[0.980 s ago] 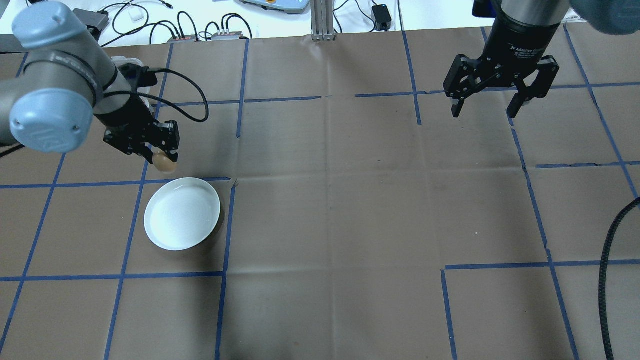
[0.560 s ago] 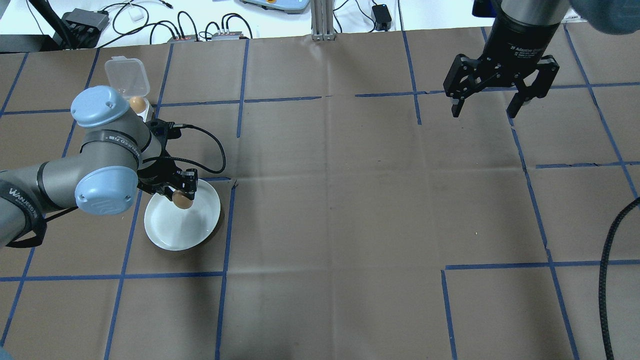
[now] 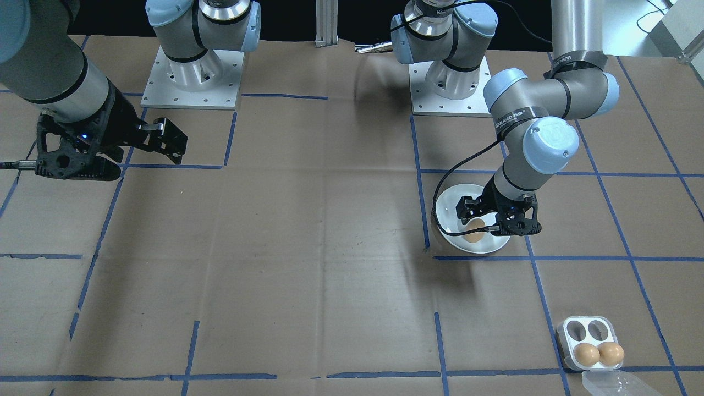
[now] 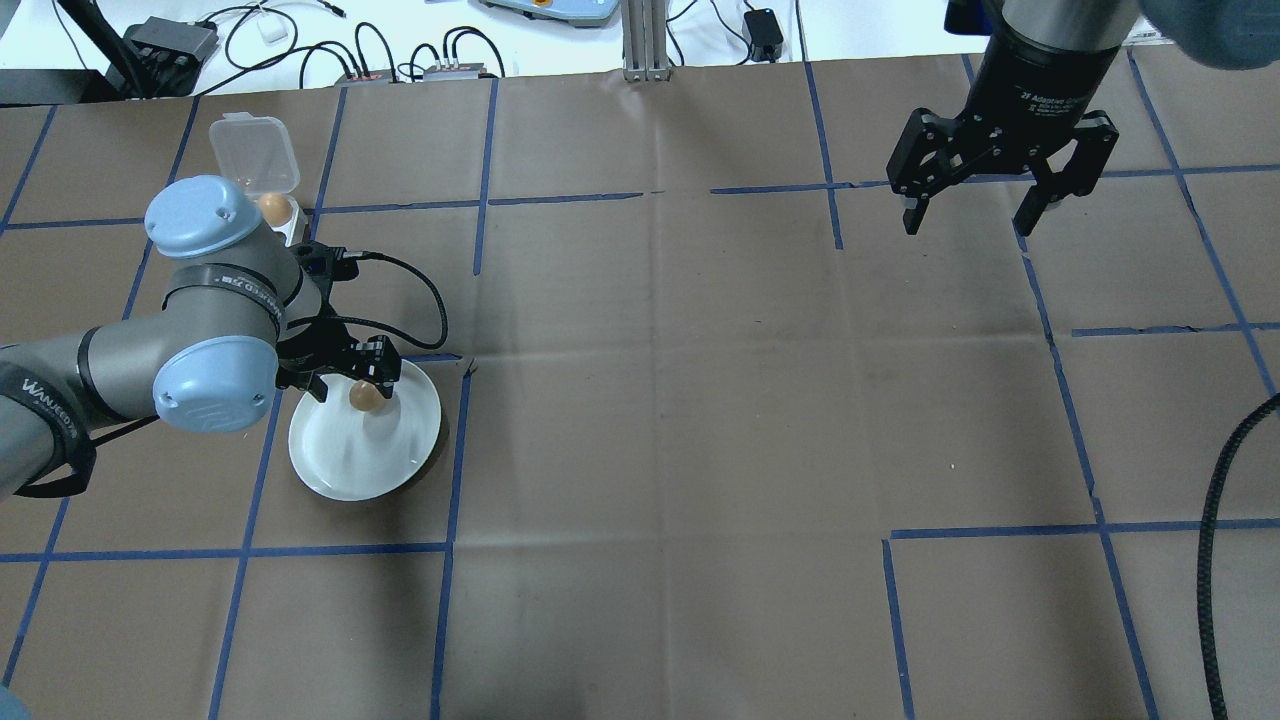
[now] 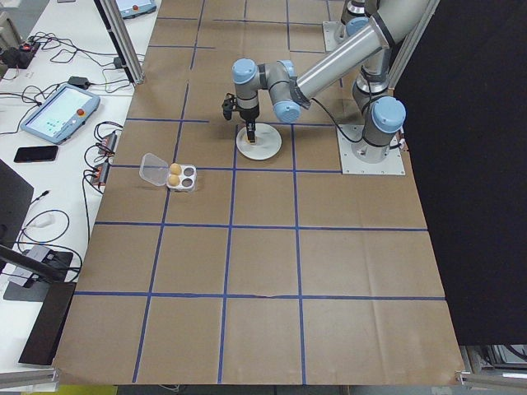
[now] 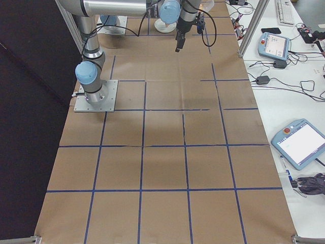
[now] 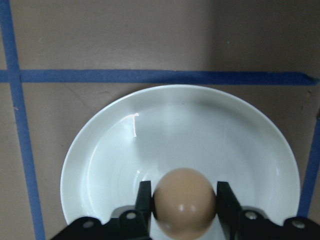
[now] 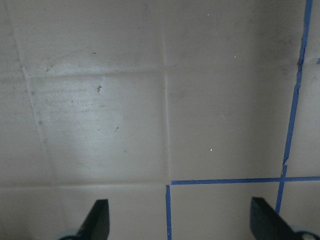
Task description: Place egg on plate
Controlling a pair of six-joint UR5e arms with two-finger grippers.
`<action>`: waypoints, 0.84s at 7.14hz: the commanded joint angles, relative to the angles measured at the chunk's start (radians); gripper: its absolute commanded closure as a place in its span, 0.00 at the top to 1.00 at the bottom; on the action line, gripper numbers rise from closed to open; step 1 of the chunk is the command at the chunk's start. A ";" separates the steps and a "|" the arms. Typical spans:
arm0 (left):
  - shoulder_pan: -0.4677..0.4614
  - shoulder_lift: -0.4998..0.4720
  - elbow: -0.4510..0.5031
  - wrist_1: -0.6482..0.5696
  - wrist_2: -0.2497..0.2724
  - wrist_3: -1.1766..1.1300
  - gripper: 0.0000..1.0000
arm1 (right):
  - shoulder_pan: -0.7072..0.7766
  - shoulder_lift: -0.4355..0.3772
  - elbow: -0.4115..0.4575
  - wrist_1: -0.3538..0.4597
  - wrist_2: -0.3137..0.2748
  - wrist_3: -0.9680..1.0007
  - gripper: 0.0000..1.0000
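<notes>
A brown egg [image 7: 184, 202] sits between the fingers of my left gripper [image 7: 184, 212], which is opening around it. The gripper [image 4: 364, 388] hangs low over the far half of the round white plate [image 4: 345, 460]. In the front-facing view the egg [image 3: 474, 231] shows just inside the plate's [image 3: 448, 204] near part. Whether the egg touches the plate I cannot tell. My right gripper [image 4: 968, 226] hovers open and empty far off at the table's back right, with only bare paper below it [image 8: 181, 225].
A small white egg tray [image 3: 591, 341] with two brown eggs and an open clear lid stands beyond the plate, partly behind my left arm [image 4: 262, 200]. Brown paper with a blue tape grid [image 4: 640, 195] covers the table. Cables and boxes lie past its far edge.
My left gripper carried the egg from beside the tray to over the plate, then sank lower toward it. The right arm has not moved.
</notes>
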 commanded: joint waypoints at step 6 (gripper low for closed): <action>0.007 0.014 0.407 -0.337 -0.006 0.019 0.99 | 0.000 0.000 0.000 0.000 0.000 0.000 1.00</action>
